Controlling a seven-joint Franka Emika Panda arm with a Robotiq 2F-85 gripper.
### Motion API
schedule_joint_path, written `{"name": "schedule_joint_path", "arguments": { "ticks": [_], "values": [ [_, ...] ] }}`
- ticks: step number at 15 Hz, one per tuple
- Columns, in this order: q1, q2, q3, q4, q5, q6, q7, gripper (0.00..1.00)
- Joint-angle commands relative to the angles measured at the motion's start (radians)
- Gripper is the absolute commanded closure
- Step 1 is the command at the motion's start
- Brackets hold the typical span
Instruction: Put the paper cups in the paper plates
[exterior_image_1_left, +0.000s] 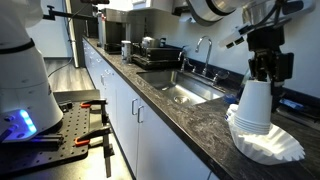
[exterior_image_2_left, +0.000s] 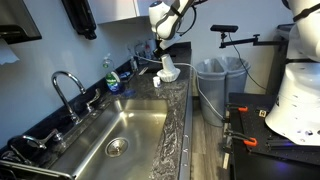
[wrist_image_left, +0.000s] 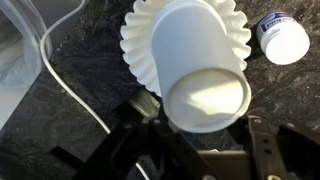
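A stack of nested white paper cups (exterior_image_1_left: 254, 105) is held upside down over a stack of fluted white paper plates (exterior_image_1_left: 268, 148) on the dark stone counter. My gripper (exterior_image_1_left: 262, 76) comes down from above, its fingers closed on the top cup's upturned base. In the wrist view the stack of cups fills the middle, over the plates (wrist_image_left: 138, 40), with my gripper's (wrist_image_left: 203, 122) dark fingers against both of its sides. A small white bottle (wrist_image_left: 283, 40) with blue print lies on the counter to the right of the plates. The cups (exterior_image_2_left: 168, 70) and gripper (exterior_image_2_left: 163, 52) also show far off in an exterior view.
A steel sink (exterior_image_1_left: 190, 93) with a faucet (exterior_image_2_left: 68, 85) lies along the counter beside the plates. A thin white cable (wrist_image_left: 60, 70) runs over the counter next to them. A blue soap bottle (exterior_image_2_left: 113, 80) stands by the wall. Bins (exterior_image_2_left: 218, 80) stand past the counter's end.
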Motion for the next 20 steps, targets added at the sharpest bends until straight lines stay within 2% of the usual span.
{"name": "schedule_joint_path", "arguments": {
  "ticks": [1, 12, 20],
  "values": [
    [-0.019, 0.011, 0.005, -0.002, 0.051, 0.014, 0.014, 0.69],
    [-0.055, 0.074, -0.019, 0.027, 0.135, 0.052, 0.061, 0.69],
    [-0.072, 0.117, 0.007, 0.055, 0.318, 0.114, 0.052, 0.69]
  ]
}}
